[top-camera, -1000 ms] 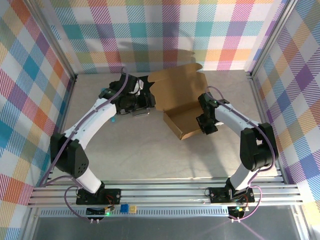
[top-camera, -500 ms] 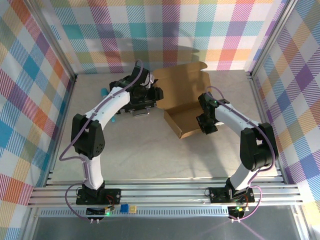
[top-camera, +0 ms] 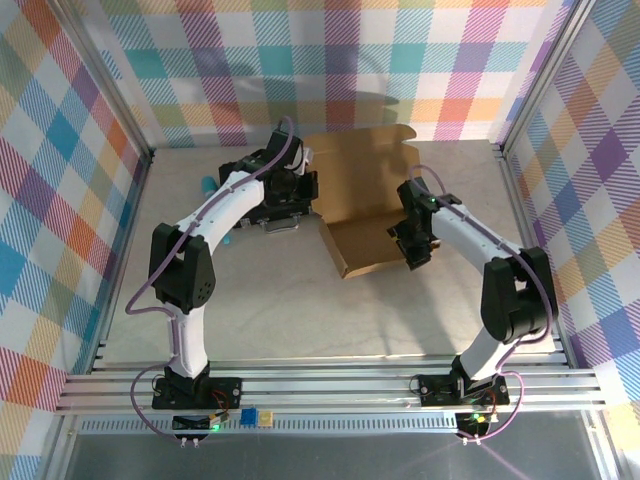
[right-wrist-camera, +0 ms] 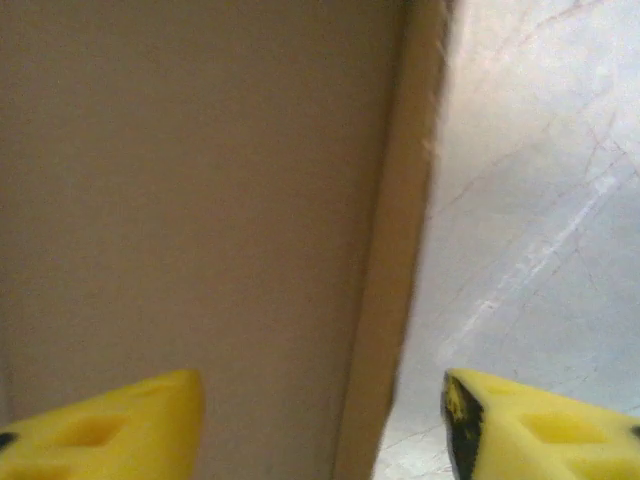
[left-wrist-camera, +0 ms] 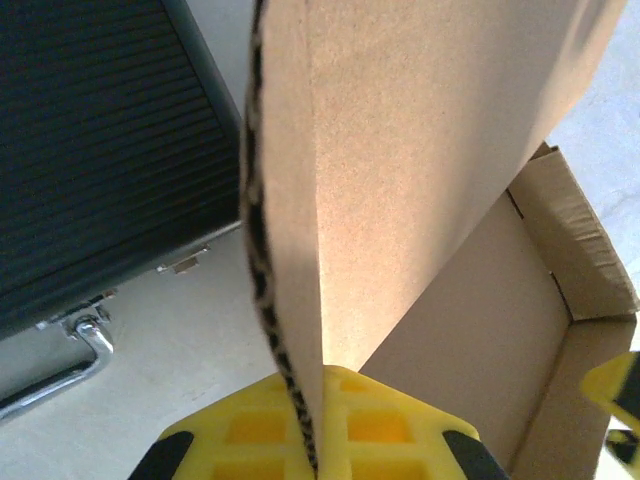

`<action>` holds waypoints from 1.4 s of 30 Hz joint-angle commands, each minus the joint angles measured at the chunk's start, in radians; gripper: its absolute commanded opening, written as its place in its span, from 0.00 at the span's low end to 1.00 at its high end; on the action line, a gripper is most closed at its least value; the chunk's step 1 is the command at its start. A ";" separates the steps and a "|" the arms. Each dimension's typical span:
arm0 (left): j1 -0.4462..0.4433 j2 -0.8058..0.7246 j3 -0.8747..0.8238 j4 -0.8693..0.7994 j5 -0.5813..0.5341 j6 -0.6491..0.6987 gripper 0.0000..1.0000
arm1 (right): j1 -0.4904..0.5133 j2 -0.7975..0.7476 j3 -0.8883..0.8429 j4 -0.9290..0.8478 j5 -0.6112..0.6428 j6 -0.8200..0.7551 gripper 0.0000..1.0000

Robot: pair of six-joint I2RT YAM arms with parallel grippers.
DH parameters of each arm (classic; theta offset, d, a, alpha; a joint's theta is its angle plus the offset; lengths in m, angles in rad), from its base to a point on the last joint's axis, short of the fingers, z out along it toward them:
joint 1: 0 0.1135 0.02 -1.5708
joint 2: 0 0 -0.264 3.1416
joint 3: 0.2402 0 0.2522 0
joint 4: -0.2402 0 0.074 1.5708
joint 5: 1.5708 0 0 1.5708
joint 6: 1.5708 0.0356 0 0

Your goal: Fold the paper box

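Box point(top-camera: 365, 205) far-centre on table point(top-camera: 280, 290), lid raised, just beside black case point(left-wrist-camera: 90, 150). Left gripper point(left-wrist-camera: 310, 425) pinched tight on lid edge; right gripper point(right-wrist-camera: 320, 425) agape astride a side wall. Light, stiff board, likely folds only at scores: grip panel edges.

One paper box point(top-camera: 360, 190) and one black case point(left-wrist-camera: 100, 150).
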 commanded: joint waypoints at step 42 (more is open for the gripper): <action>0.056 -0.030 -0.099 0.041 -0.137 0.151 0.00 | -0.146 0.217 0.375 0.166 -0.234 -1.168 0.23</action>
